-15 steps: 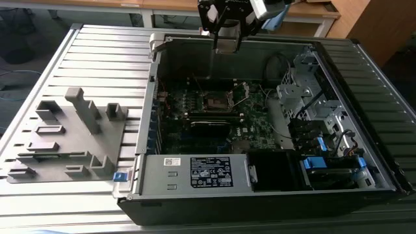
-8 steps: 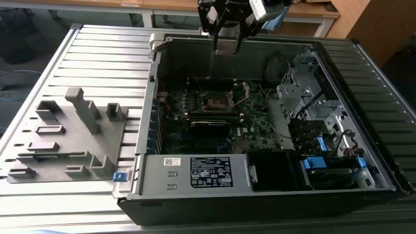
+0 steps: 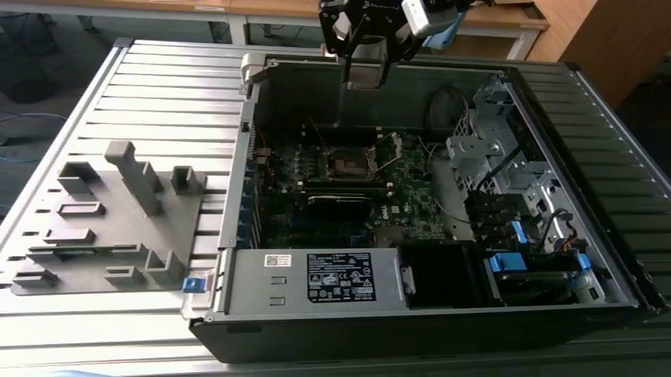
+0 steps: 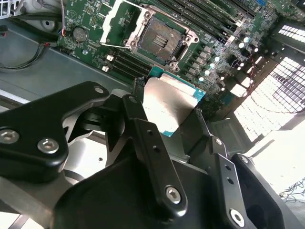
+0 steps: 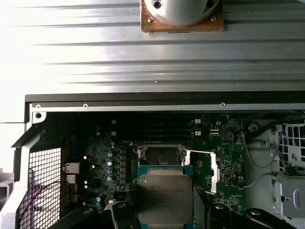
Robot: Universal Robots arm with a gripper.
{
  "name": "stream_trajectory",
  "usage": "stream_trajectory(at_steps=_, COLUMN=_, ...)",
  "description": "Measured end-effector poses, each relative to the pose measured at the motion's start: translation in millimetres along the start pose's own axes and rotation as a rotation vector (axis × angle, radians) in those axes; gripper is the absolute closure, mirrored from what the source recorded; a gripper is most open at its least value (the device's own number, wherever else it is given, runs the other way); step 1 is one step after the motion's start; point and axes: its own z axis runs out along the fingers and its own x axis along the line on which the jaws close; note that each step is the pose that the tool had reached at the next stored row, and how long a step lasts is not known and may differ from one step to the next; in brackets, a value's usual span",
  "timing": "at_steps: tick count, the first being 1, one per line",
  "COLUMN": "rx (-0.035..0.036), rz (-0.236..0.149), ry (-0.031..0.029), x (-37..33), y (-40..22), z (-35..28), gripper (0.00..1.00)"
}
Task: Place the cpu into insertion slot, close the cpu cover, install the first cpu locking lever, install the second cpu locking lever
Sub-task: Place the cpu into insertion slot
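Observation:
My gripper [image 3: 365,77] hangs above the far edge of the open computer case, shut on the cpu [image 3: 365,75]. In both wrist views the cpu [image 4: 169,106] [image 5: 165,197] shows its dull silver face between the black fingers [image 4: 143,129]. Below it on the green board lies the insertion slot [image 3: 346,164] [image 4: 160,40] [image 5: 161,155], a square black socket with nothing in it. The cpu cover [image 4: 117,20] [image 5: 211,168], a thin silver frame, stands swung up beside the socket. The cpu is well above the socket and apart from it.
Long black memory slots [image 3: 341,189] run beside the socket. A silver power supply [image 3: 314,278] fills the case's near end, and drive bays with blue tabs [image 3: 505,184] line the exterior view's right. A grey fixture block [image 3: 105,216] sits on the ribbed table [image 3: 168,86].

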Motion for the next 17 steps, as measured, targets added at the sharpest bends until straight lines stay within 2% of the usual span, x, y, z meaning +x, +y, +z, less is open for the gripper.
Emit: stream_trajectory(at_steps=17, rx=0.0000, rz=0.000, ry=0.0000, x=-0.1, y=-0.4, z=4.3, gripper=0.46)
